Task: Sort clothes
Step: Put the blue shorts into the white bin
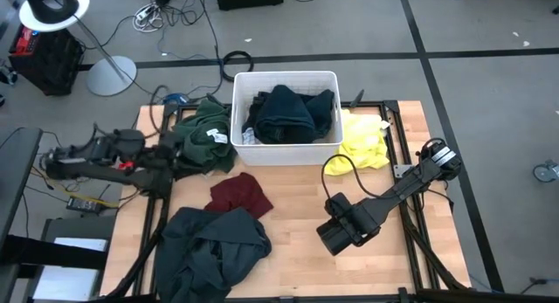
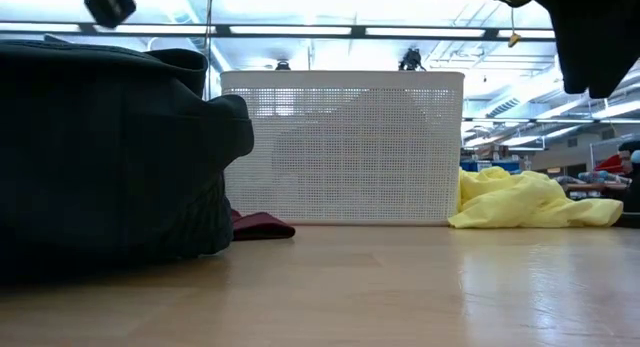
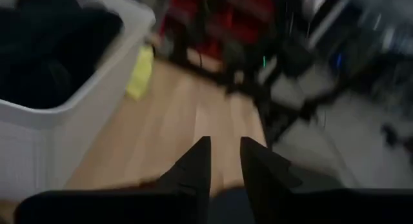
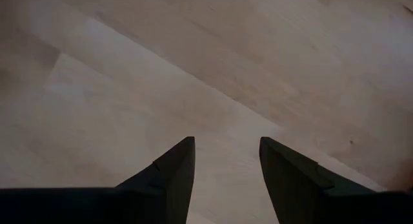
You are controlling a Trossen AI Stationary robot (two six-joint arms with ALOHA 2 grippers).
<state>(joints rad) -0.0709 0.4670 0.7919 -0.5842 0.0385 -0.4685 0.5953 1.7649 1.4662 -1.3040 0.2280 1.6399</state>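
The right arm reaches in from the bench's [image 1: 297, 207] right edge and slants down toward the middle front. Its hand [image 4: 226, 161] hangs over bare wood, fingers [image 4: 169, 175] parted with a clear gap and nothing between them. In the high view that hand [image 1: 336, 236] sits right of the maroon piece [image 1: 239, 195] and well apart from it.

The left arm lies along the bench's left edge, stretched toward the green top [image 1: 203, 135]. Its hand [image 3: 224, 153] points across the wood past the tub [image 1: 285, 151]; the fingers [image 3: 197, 169] stand a little apart and look empty, though the wrist view is blurred.

Inside the tub lies a dark teal garment [image 1: 285, 113]. The green top lies bunched against the tub's left wall. A yellow piece [image 1: 363, 142] lies just right of the tub, touching it. The maroon piece lies in front of the tub, and the jacket [image 1: 212, 246] is heaped at the front left, its upper edge touching the maroon piece. From the low view the jacket [image 2: 100, 157] bulks large on the left, with the yellow piece [image 2: 520, 202] beside the tub [image 2: 345, 147].
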